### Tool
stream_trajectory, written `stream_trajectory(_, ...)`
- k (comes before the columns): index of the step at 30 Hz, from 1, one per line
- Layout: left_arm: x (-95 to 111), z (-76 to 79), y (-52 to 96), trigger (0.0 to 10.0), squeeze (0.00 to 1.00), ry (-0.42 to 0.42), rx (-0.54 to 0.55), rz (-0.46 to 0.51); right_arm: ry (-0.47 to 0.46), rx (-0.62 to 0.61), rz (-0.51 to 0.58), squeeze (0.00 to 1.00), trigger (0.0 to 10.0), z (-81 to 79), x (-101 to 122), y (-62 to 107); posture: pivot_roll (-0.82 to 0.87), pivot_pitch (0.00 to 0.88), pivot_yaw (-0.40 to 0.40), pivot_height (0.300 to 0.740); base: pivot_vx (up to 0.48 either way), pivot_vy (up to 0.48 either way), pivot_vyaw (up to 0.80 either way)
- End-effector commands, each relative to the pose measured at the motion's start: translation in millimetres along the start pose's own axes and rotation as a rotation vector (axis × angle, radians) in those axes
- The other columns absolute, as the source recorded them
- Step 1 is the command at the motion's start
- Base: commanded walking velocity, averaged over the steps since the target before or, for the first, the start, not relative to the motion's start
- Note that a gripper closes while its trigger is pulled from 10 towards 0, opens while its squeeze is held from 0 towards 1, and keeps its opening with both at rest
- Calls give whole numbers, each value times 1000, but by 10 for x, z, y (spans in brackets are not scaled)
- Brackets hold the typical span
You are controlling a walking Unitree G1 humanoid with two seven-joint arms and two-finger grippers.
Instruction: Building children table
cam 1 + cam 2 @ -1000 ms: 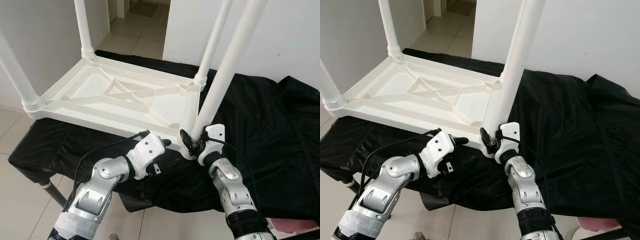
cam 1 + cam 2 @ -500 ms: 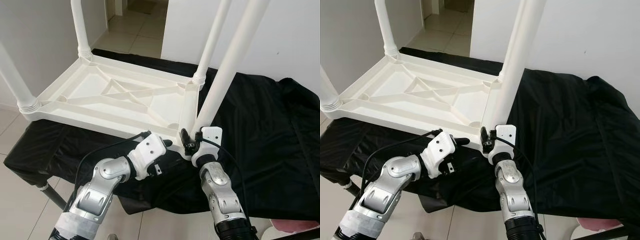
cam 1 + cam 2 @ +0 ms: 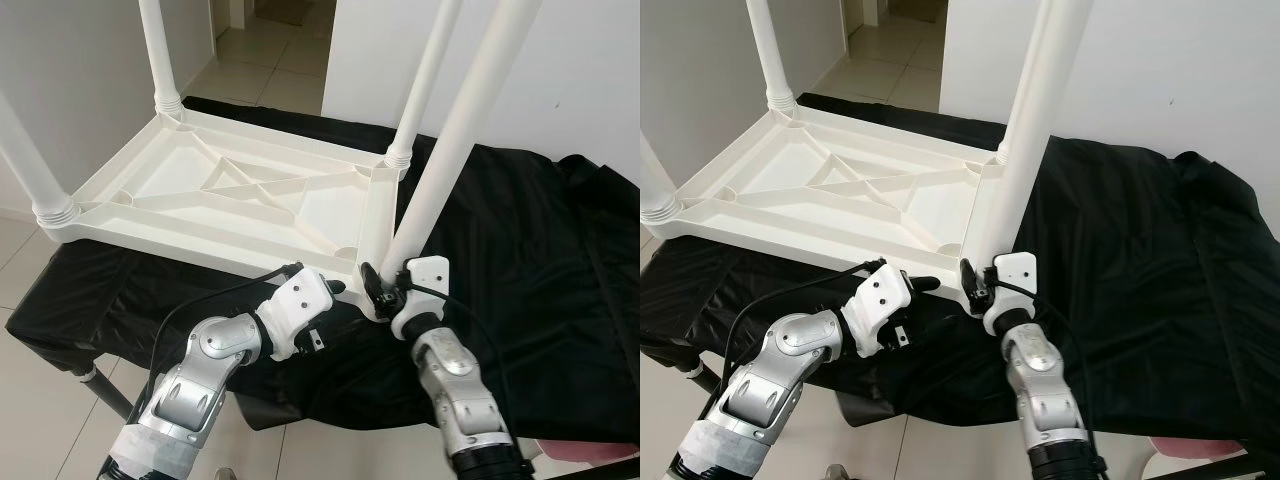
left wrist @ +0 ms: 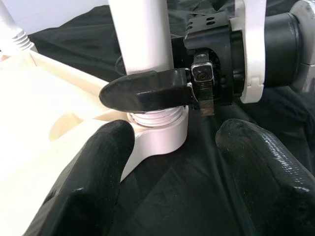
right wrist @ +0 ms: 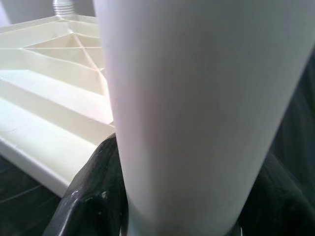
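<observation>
A white plastic children's table (image 3: pixel 240 195) is laid upside down on a counter (image 3: pixel 520 250) draped in black cloth, its ribbed underside turned upward. 4 legs are seen rising from the corner sockets. The nearest leg (image 3: pixel 455 150) is clasped low down, just above its threaded collar, by the right claw (image 3: pixel 385 288); in the right wrist view the 2 black fingers (image 5: pixel 93 196) are closed against either side of the white tube. The left claw (image 4: pixel 177 162) is held just beside that same corner socket (image 4: pixel 157 140), with its fingers spread apart and nothing between them.

The table is judged to be light and stiff, being hollow moulded plastic, and the smooth round leg is likely to be slippery under the rubber pads. A hold low on the leg, close to the collar, is thought best for turning it, since a higher grip would lever the tube sideways in the thread. The tabletop may slide on the cloth, so the rim at the corner is a sensible place for steadying.
</observation>
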State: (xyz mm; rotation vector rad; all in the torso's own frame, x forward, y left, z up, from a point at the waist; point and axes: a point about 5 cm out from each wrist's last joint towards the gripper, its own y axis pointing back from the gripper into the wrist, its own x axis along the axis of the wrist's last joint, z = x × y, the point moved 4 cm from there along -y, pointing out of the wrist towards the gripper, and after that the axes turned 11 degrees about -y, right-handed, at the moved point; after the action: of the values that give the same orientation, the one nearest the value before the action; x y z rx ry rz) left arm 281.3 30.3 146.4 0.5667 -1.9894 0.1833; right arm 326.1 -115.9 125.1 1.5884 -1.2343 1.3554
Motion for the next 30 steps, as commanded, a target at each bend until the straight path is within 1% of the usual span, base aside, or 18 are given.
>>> stream_trajectory(1,0,-34,-29,10000,0,-12,37,-10,21,88,-84,0,10000,85,-111,52,20,28,-84,740,0,0,0)
stream_trajectory(2,0,-34,-29,10000,0,-12,37,-10,21,88,-84,0,10000,85,-111,52,20,28,-84,740,0,0,0)
stream_trajectory(5,1,-44,-33,10000,0,-14,39,-10,58,201,-121,0,10000,108,-106,77,18,30,-81,740,0,0,0)
stream_trajectory(8,0,-47,-33,10000,0,-15,39,-11,70,223,-127,0,10000,113,-104,85,18,30,-81,740,0,0,0)
stream_trajectory(9,-2,-50,-28,10000,0,-14,41,-11,82,267,-147,0,10000,136,-111,98,15,34,-73,740,0,0,0)
stream_trajectory(10,-2,-50,-28,10000,0,-14,41,-11,82,267,-147,0,10000,136,-111,98,15,34,-73,740,0,0,0)
stream_trajectory(11,-5,-51,-24,10000,0,-14,42,-12,95,314,-161,0,10000,160,-109,112,15,34,-73,740,0,0,0)
stream_trajectory(12,-5,-62,-21,10000,0,-13,45,-13,106,396,-190,0,10000,233,-87,97,14,40,-69,740,0,0,0)
stream_trajectory(13,-4,-67,-23,10000,0,-13,46,-13,112,423,-195,0,10000,263,-65,73,14,40,-69,740,0,0,0)
stream_trajectory(15,-4,-67,-23,10000,0,-13,46,-13,112,423,-195,0,10000,263,-65,73,14,40,-69,740,0,0,0)
stream_trajectory(16,-3,-72,-27,10000,0,-13,47,-13,118,452,-195,0,10000,299,-29,34,11,38,-66,740,0,0,0)
stream_trajectory(18,-2,-73,-29,10000,0,-13,47,-12,121,459,-193,0,10000,309,-17,21,11,38,-66,740,0,0,0)
stream_trajectory(20,-1,-77,-34,10000,0,-15,48,-13,134,476,-195,0,10000,338,22,-43,14,39,-65,740,0,0,0)
stream_trajectory(26,-11,-82,-22,10000,0,-21,57,-20,144,510,-212,0,10000,360,19,-93,31,40,-76,740,0,0,0)
stream_trajectory(27,-17,-85,-12,10000,0,-22,61,-24,140,518,-222,0,9216,370,-5,-97,31,40,-76,740,0,0,0)
stream_trajectory(28,-17,-85,-12,10000,0,-22,61,-24,140,518,-222,0,9216,370,-5,-97,31,40,-76,740,0,0,0)
stream_trajectory(29,-22,-88,-5,10000,0,-21,64,-26,137,511,-222,0,3922,377,-13,-99,33,43,-78,740,0,0,0)
stream_trajectory(30,-22,-88,-2,10000,0,-21,65,-27,130,510,-221,0,0,383,-21,-99,32,44,-78,740,0,0,0)
